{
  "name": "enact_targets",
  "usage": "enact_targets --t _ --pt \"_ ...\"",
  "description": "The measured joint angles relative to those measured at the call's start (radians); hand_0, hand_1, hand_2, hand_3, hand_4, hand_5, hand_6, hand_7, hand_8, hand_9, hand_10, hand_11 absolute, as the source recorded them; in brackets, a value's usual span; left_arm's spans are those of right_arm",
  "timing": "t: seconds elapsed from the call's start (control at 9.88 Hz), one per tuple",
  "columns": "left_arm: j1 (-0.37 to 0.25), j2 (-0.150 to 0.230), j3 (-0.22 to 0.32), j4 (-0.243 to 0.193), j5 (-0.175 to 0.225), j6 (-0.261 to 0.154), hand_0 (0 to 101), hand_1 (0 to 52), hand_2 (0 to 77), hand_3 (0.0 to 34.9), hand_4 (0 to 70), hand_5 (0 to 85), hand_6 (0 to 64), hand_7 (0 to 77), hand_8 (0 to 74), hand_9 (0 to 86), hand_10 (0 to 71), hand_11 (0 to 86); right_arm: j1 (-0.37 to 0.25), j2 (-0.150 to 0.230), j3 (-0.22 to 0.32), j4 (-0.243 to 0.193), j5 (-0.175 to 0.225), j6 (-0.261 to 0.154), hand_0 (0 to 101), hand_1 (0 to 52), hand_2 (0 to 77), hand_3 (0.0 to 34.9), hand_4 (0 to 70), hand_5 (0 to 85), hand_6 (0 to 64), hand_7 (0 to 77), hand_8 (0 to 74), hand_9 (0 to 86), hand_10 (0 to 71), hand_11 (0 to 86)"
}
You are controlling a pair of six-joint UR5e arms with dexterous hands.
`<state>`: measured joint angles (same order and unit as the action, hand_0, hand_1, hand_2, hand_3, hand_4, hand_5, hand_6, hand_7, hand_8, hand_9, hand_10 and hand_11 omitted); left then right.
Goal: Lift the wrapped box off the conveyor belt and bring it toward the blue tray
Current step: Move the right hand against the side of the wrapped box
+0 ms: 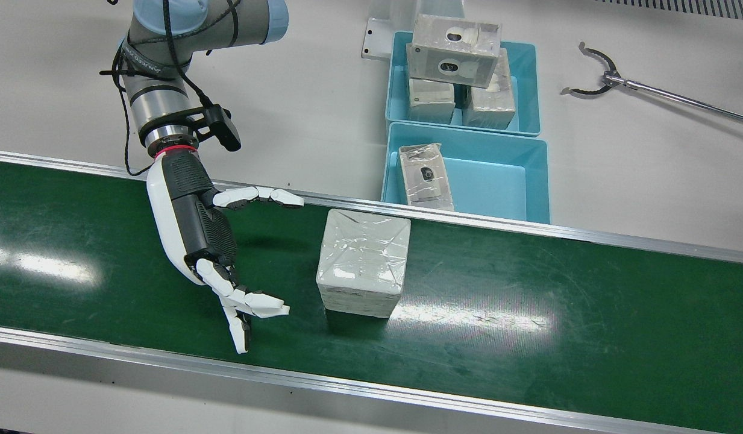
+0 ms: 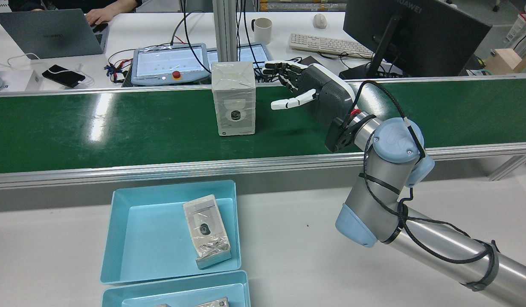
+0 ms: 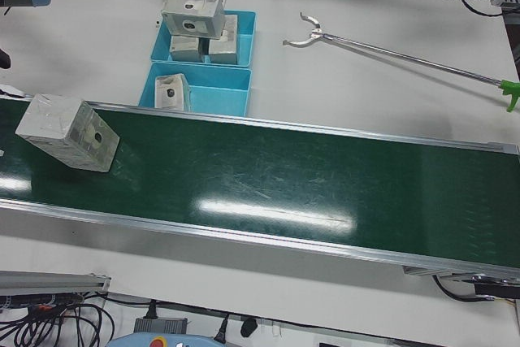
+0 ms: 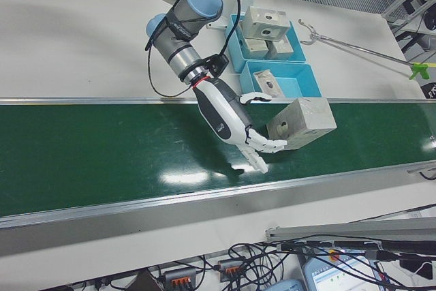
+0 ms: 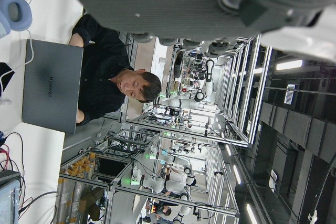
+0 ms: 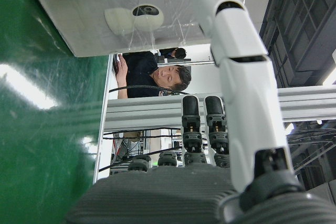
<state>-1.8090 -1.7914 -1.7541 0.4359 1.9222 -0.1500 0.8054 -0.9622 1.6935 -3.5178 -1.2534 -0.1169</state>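
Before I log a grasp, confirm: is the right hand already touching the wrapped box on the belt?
No: in the front view the right hand is open beside the wrapped box, with green belt between them.

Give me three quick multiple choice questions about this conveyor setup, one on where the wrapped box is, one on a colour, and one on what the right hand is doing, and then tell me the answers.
1. Where does the wrapped box stand?
A. in the blue tray
B. on the conveyor belt
C. on the white table

2. What colour is the surface of the conveyor belt?
A. green
B. black
C. blue

3. What state is the right hand in?
A. shut on the wrapped box
B. shut on nothing
C. open beside the wrapped box

Answers:
1. B, since the box rests upright on the belt, while the nearer blue tray holds a different, smaller package.
2. A, as every view of the belt shows green between its metal rails.
3. C, because its fingers are spread, with belt showing between them and the box.
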Motion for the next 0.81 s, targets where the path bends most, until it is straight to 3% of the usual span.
enact_targets --t 0.51,0.61,0.81 --pt "0.0 0.0 0.0 0.0 0.0 0.0 0 0.0 1.1 0.0 0.0 1.1 0.0 0.5 0.5 0.0 0.5 0.0 -0.022 0.042 -0.042 -0.001 0.006 -0.011 54 21.8 17.5 3.6 19.6 20.2 9.8 25.1 0.5 3.8 1.1 3.3" --pt "0.0 0.0 0.0 0.0 0.0 0.0 0 0.0 1.1 0.0 0.0 1.1 0.0 0.5 0.5 0.5 0.5 0.0 -0.029 0.056 -0.053 -0.001 0.006 -0.012 54 21.8 15.8 6.2 17.5 18.5 6.5 24.0 0.5 3.8 0.0 2.7" --pt "0.0 0.0 0.0 0.0 0.0 0.0 0 0.0 1.1 0.0 0.0 1.1 0.0 0.5 0.5 0.0 0.5 0.0 -0.039 0.075 -0.066 -0.001 0.006 -0.022 54 21.8 15.8 13.8 14.2 17.5 6.0 21.3 0.0 2.7 0.0 2.2"
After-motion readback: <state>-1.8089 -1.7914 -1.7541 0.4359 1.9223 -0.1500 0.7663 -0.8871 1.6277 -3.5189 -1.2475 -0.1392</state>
